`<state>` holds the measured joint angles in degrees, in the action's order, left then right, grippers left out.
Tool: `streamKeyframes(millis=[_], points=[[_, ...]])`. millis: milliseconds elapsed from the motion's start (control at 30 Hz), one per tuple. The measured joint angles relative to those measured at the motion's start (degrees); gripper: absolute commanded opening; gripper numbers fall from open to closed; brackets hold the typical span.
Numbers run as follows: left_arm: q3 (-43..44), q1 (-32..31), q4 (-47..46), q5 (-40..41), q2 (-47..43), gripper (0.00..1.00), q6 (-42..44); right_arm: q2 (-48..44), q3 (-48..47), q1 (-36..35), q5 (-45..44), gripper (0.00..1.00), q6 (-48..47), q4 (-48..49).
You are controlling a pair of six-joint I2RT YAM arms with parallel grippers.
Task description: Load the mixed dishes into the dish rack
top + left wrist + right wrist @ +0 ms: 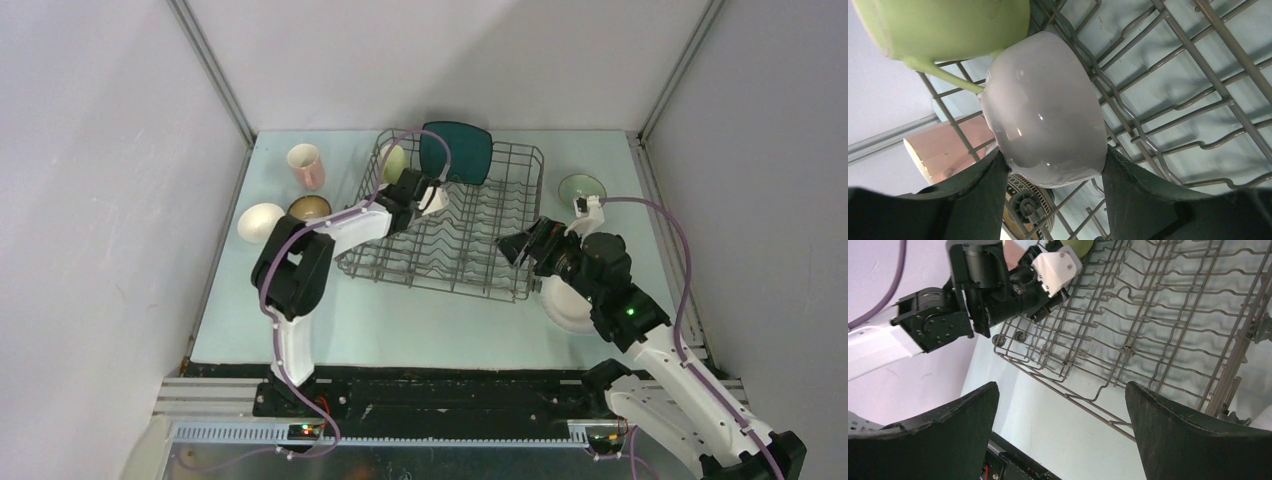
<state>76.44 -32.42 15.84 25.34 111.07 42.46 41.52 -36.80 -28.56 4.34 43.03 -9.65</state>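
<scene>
The dish rack (536, 190) stands mid-table. A teal square plate (455, 152) stands at its back, and a yellow-green mug (393, 163) lies in its back left corner. My left gripper (430, 196) reaches over the rack's left part. It is shut on a white bowl (1043, 110), held on its side just above the wires beside the mug (948, 25). My right gripper (515, 248) is open and empty at the rack's near right corner, and its fingers (955, 432) frame the rack's front rim (1083, 400).
Left of the rack are a pink cup (306, 166), a dark brown bowl (309, 208) and another white bowl (261, 221). A pale green bowl (581, 187) sits right of the rack. A white round plate (565, 305) lies under my right arm.
</scene>
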Motion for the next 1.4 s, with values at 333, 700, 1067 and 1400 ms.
streamKeyframes(millis=[333, 700, 1067, 1400], points=[[0.8, 0.5, -2.4, 3.6, 3.6, 0.01, 0.1, 1.6, 0.0, 0.7, 1.5, 0.99, 0.1, 2.1], [2.6, 0.6, 1.7, 2.2, 4.4, 0.99, -2.0, 1.6, 0.0, 1.3, 1.9, 0.99, 0.1, 2.1], [2.8, 1.0, 7.0, -2.2, 3.5, 1.00, -4.7, 1.5, 0.0, 1.4, 1.9, 0.99, 0.0, 1.9], [2.5, 1.1, 7.5, -9.1, -10.4, 1.00, -19.4, 1.4, 0.0, 1.5, 2.4, 1.00, -0.1, 1.8]])
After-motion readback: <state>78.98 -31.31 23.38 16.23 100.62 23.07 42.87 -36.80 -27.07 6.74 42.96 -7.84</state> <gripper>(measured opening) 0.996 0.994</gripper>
